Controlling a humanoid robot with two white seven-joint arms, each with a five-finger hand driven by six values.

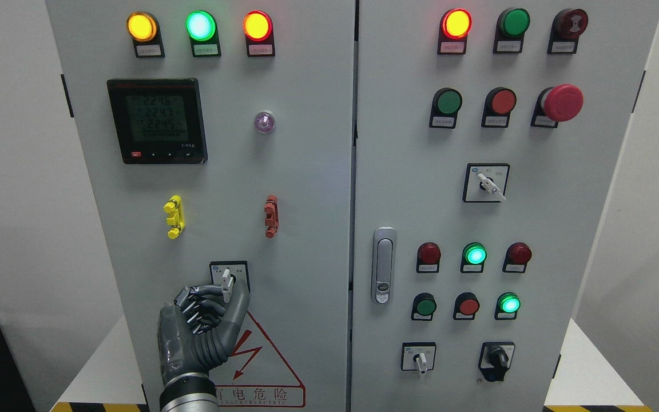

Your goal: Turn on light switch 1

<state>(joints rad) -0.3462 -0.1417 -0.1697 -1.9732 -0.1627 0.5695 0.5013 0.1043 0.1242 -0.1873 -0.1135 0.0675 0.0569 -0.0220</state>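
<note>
A small rotary selector switch (226,278) with a white lever sits on a black-framed plate low on the grey cabinet's left door (306,240). Its lever stands about upright. My left hand (223,294) comes up from the bottom edge. Its curled fingers (197,297) lie left of the lever and its thumb (240,302) rises on the right, so the lever's lower end is pinched between them. Part of the plate is hidden by my hand.
Above the switch are a yellow clip (174,216), a red clip (271,216), a digital meter (157,121) and lit lamps (200,26). The right door carries a handle (384,264), push buttons, other selector switches (420,359) and a red emergency button (562,102). A warning triangle (264,357) lies beside my wrist.
</note>
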